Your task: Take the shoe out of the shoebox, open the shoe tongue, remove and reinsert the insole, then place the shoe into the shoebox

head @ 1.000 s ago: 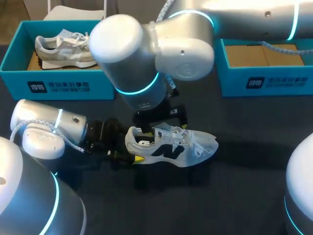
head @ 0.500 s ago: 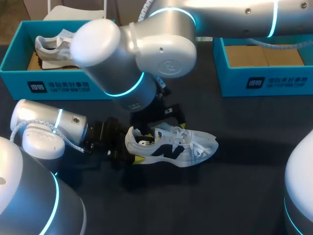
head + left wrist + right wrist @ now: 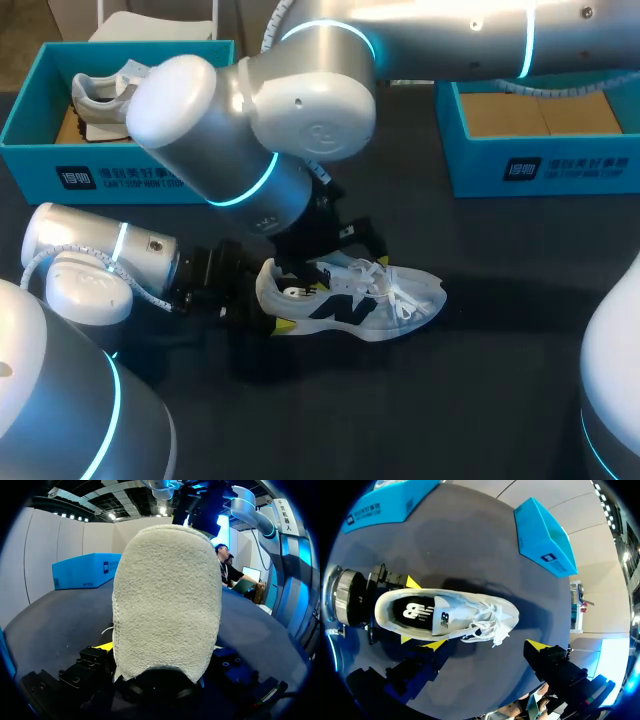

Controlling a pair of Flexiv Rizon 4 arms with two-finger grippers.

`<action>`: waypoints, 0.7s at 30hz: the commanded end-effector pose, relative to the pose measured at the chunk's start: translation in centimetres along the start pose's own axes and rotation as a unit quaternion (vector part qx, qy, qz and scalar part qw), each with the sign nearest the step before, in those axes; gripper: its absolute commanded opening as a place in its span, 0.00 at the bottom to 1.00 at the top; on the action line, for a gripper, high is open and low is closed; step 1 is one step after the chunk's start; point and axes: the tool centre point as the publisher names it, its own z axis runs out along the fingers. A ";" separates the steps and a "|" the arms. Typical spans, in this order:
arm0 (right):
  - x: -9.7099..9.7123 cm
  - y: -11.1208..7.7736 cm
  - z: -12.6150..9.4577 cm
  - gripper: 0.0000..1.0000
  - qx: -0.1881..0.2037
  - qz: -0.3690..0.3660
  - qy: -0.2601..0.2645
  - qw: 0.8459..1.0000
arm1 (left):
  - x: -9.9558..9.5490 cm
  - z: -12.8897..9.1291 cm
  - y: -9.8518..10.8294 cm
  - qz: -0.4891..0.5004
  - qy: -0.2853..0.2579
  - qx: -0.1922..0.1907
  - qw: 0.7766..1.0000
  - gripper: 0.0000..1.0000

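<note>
A white shoe [image 3: 352, 297] with a dark logo lies on its sole on the dark table, toe pointing right. My left gripper [image 3: 266, 302] is at its heel, a yellow-tipped finger against each side of the heel, shut on it. In the left wrist view the fuzzy heel [image 3: 167, 600] fills the space ahead, with one yellow fingertip [image 3: 102, 646] showing beside it. My right arm reaches in from the upper right. Its gripper [image 3: 486, 645] hangs open above the shoe [image 3: 445, 612], off to the lace side, holding nothing. The insole and tongue show from above.
A blue shoebox [image 3: 30, 120] at the back left holds a grey shoe [image 3: 100, 95]. A second blue shoebox [image 3: 540, 165] at the back right has brown paper inside. My right arm's big joint covers the table between the boxes.
My right arm has swung leftward and lower over the table, its gripper shifting slightly above the shoe. The shoe and my left gripper have not moved.
</note>
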 end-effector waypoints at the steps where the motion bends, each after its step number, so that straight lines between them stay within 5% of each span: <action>1: 0.7 -0.4 0.6 1.00 -0.005 0.322 0.006 0.947 | -0.5 0.2 0.4 0.000 0.000 -0.002 1.000 0.00; 21: 2.9 2.1 -0.6 1.00 -0.007 0.350 0.052 0.935 | -0.5 0.2 0.4 0.000 0.000 -0.002 1.000 0.00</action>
